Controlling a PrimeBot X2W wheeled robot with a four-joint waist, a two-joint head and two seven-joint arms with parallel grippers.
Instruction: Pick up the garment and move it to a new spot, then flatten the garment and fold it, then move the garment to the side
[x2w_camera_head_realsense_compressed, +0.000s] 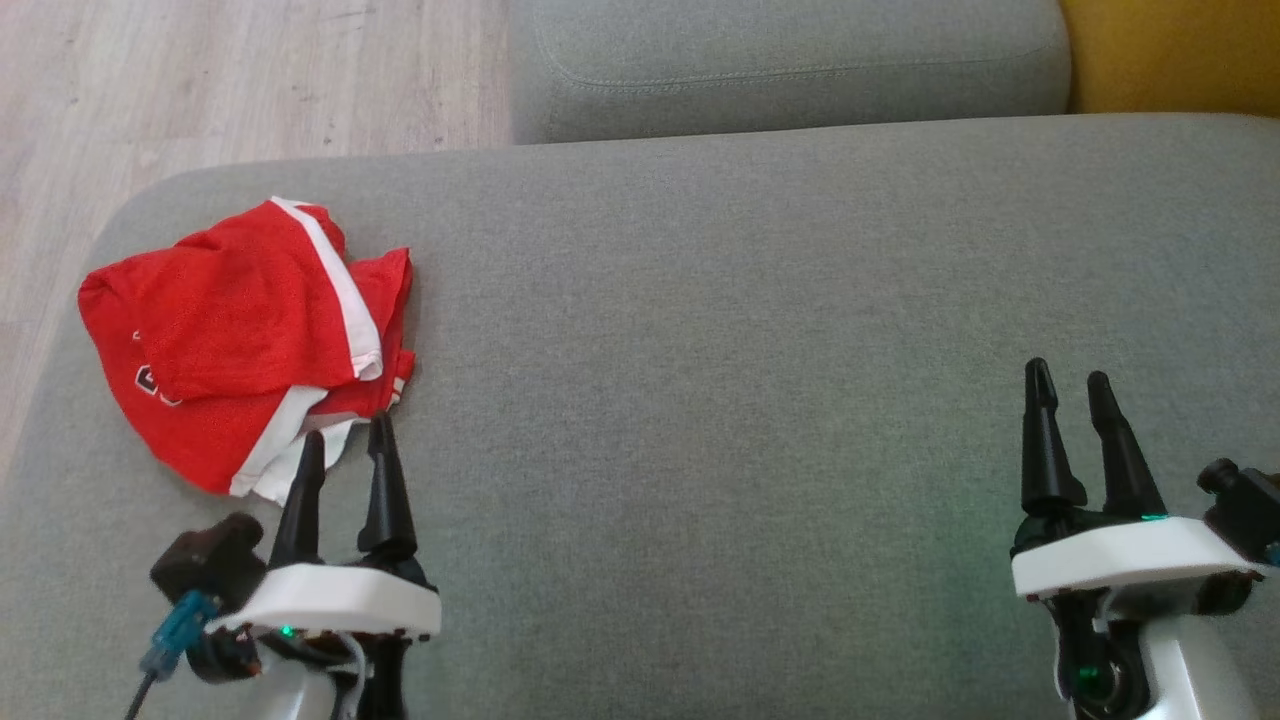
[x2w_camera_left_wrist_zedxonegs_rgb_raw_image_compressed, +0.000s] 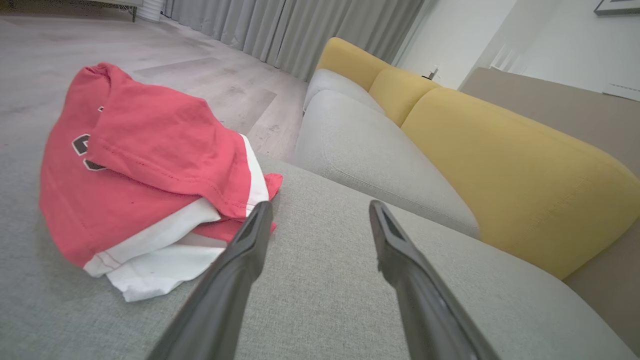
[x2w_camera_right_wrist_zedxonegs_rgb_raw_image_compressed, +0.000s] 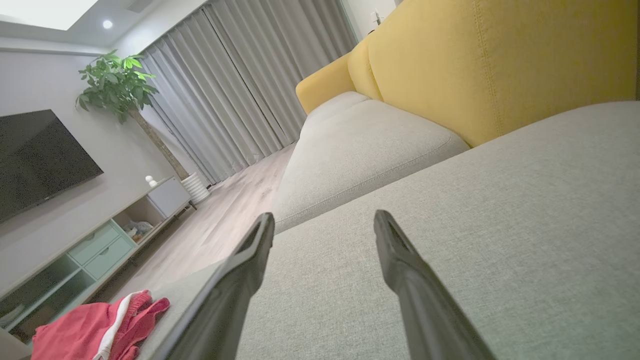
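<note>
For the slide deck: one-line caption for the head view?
Crumpled red-and-white garment on the grey sofa cushion, open left gripper at its near edge, open right gripper far to the side.

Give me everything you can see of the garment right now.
The garment is red fabric with white stripes and part of a dark-and-white print. It lies loosely bunched in layers, not flat, on the left end of the grey cushion. The open left gripper is at its near edge; contact unclear.

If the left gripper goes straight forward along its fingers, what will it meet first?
Likely the red garment: its near edge lies just before the open left gripper, mainly ahead of one finger.
</note>
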